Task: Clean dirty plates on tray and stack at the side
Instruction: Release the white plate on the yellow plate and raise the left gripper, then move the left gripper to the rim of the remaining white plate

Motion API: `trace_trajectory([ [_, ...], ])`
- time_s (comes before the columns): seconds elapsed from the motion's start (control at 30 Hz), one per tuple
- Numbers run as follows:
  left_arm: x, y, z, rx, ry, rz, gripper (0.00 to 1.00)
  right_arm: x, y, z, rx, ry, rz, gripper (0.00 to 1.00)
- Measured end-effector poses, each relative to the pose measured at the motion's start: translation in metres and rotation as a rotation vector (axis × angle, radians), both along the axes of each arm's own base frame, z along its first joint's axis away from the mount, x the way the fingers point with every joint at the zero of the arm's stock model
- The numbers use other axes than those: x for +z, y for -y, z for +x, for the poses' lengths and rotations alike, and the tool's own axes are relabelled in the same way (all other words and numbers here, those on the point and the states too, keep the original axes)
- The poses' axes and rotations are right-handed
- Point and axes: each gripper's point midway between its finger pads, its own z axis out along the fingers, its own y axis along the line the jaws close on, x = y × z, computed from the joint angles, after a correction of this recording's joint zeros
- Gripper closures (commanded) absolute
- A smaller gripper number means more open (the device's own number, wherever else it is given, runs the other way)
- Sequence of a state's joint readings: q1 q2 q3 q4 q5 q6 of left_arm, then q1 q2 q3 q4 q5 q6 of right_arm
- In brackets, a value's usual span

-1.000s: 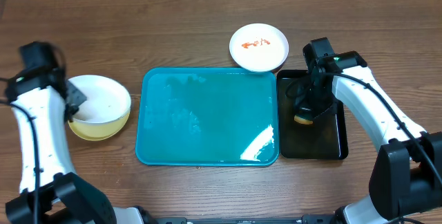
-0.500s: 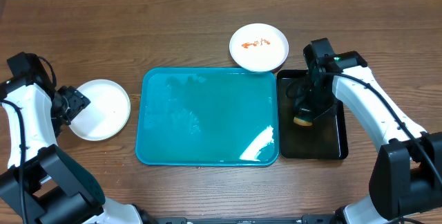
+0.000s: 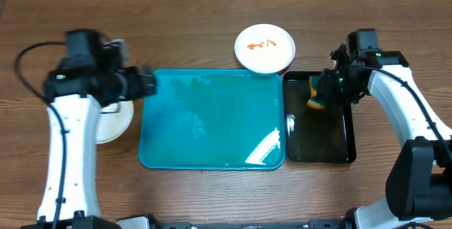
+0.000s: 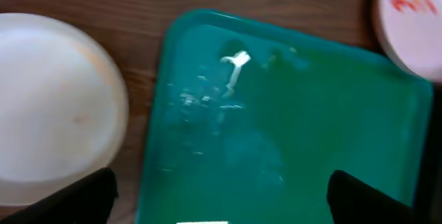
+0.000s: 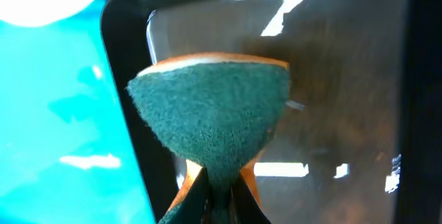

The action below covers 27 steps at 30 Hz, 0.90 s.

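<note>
The tray [image 3: 212, 123] is spread at 4 o'clock of the left pincer [image 3: 147, 84], which is held wide open and empty over its left rim. The white plate [image 3: 113, 119] is left at the pincer's 7 o'clock. The sponge [image 3: 315, 96] is clamped in the right pincer [image 3: 323, 93]. Since the earlier frame, the left pincer is swung off that plate and the sponge is shifted toward 12 o'clock. The smeared plate [image 3: 265, 47], orange-red on white, is set at the tray's 12 o'clock.

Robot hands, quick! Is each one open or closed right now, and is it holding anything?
Left gripper: open, holding nothing.
Right gripper: closed on the green-and-yellow sponge.
</note>
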<state>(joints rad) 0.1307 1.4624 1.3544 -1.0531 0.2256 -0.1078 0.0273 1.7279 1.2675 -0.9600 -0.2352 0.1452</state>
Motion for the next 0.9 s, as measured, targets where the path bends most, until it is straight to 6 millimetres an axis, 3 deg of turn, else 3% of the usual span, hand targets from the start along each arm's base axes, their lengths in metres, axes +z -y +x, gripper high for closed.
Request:
trace_trajectory([
  [0.17, -0.005, 0.062, -0.008, -0.216, -0.024, -0.02, 0.0, -0.014, 0.007, 0.002, 0.041, -0.002, -0.147, 0.96],
  [0.3, -0.009, 0.084, -0.012, -0.291, -0.036, -0.017, 0.02, -0.047, 0.007, -0.013, 0.086, -0.128, -0.212, 0.96],
  [0.4, -0.011, 0.088, -0.012, -0.31, -0.04, -0.018, 0.02, -0.071, 0.01, -0.022, 0.097, -0.213, -0.236, 0.96],
  [0.57, -0.011, 0.088, -0.012, -0.311, -0.04, -0.017, 0.0, -0.08, 0.011, -0.021, 0.101, -0.237, -0.243, 0.96],
  [0.83, -0.011, 0.088, -0.012, -0.311, -0.039, -0.017, 0.0, -0.067, 0.011, -0.024, 0.099, -0.279, -0.236, 0.96],
  [0.87, -0.011, 0.088, -0.012, -0.311, -0.039, -0.017, 0.0, -0.063, 0.01, -0.022, 0.096, -0.271, -0.235, 0.96],
  [0.9, -0.011, 0.088, -0.012, -0.311, -0.039, -0.017, 0.0, -0.046, 0.01, -0.017, 0.086, -0.225, -0.23, 0.96],
])
